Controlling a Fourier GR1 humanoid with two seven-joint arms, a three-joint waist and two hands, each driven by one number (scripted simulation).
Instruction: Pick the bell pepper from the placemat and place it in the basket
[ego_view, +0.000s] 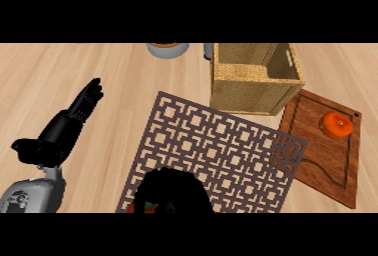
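Work surface: a light wooden counter (88, 65) carrying a brown lattice placemat (221, 145), with the wicker basket (251, 95) just beyond it. My right hand (174, 192) is curled over the bell pepper (139, 208) at the placemat's near edge; only a red sliver shows. My left hand (81, 112) rests open at the left. The basket holds nothing visible. Steps I judge outstanding: lift, carry, release.

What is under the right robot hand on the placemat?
The right robot hand curls over the bell pepper on the placemat. Only a small red and green edge shows at the hand's lower left; the rest is covered.
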